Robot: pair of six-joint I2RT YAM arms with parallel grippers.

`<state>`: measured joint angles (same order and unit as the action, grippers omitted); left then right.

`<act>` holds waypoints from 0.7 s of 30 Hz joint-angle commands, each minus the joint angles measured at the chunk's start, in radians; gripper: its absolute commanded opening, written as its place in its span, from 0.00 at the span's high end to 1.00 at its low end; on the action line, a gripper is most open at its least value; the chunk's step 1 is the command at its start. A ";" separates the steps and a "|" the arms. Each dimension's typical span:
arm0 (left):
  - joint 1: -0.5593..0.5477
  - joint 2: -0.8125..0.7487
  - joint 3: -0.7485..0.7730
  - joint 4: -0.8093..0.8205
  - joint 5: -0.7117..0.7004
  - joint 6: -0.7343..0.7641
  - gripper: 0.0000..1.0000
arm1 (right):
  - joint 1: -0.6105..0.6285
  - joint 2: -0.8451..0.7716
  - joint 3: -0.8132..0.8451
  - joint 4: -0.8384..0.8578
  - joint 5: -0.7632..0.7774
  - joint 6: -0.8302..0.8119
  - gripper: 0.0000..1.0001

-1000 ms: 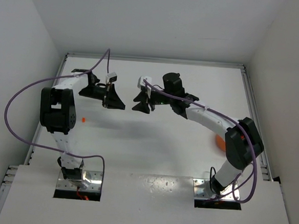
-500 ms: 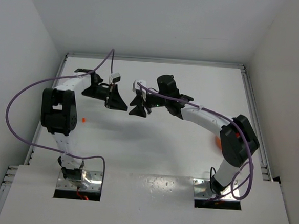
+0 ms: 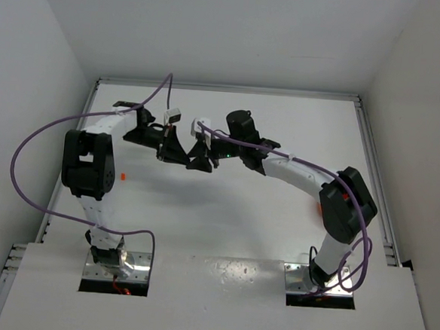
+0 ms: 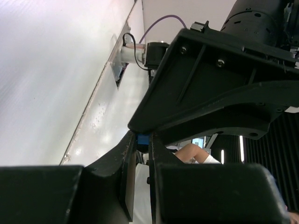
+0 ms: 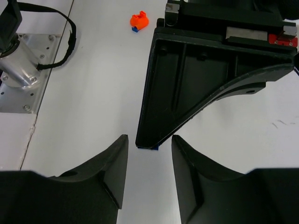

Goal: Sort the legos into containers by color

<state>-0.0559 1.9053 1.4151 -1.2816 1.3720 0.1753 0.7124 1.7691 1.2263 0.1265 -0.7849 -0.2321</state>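
Observation:
A small blue lego (image 4: 142,138) is pinched at the tips of my left gripper (image 4: 143,143), which is shut on it and held above the table. In the right wrist view the same blue lego (image 5: 148,147) pokes out below the left gripper's fingers, right between the spread fingers of my open right gripper (image 5: 148,155). Seen from the top, the left gripper (image 3: 181,155) and right gripper (image 3: 195,162) meet tip to tip at mid-table. An orange lego (image 3: 122,176) lies on the table by the left arm. The orange bowl (image 3: 319,209) is mostly hidden behind the right arm.
The orange lego (image 5: 139,20) has a bit of blue at its edge. The left arm's metal base plate (image 5: 21,74) lies at the left of the right wrist view. Purple cables loop off both arms. White walls enclose the table on three sides.
Both grippers have closed in on each other: the left moved right, the right moved left, and the blue lego's tip now sits between the right fingers.

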 commanded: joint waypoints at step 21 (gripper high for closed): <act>0.189 -0.017 0.144 -0.012 -0.073 0.099 0.42 | -0.020 -0.148 -0.088 -0.213 0.165 -0.114 1.00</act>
<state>0.0677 1.9057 1.4429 -1.2869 1.3212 0.2111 0.7105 1.7008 1.1767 0.0406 -0.6708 -0.2523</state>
